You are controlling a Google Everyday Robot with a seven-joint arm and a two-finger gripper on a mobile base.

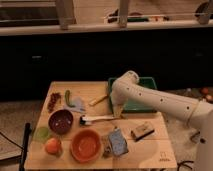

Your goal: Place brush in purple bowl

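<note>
surface [150,150]: a wooden top carrying everything, with bowls at the front left and a tray at the back right.
arm [160,102]: white; it reaches in from the right and bends down over the front edge of the green tray [145,89].
orange bowl [86,145]: the larger bowl, at the front edge and in front of the brush; not the target.
purple bowl [61,121]: small, dark and upright, apparently holding nothing; it sits just left of the brush head.
brush [97,118]: lies flat on the surface and is not in the bowl. Its dark head points toward the purple bowl and its slim white handle runs right toward the gripper.
gripper [118,111]: low over the surface at the right end of the handle. I cannot tell whether it is open or closed on the handle.
handling: the brush is probably light, stiff and not fragile. The smooth, thin handle could slip or swing if it is pinched at its far end.
where to hold: across the handle, nearer the middle, so the head does not droop.
fit: the brush looks at least as long as the bowl is wide, so it will likely rest tilted on the rim.
</note>
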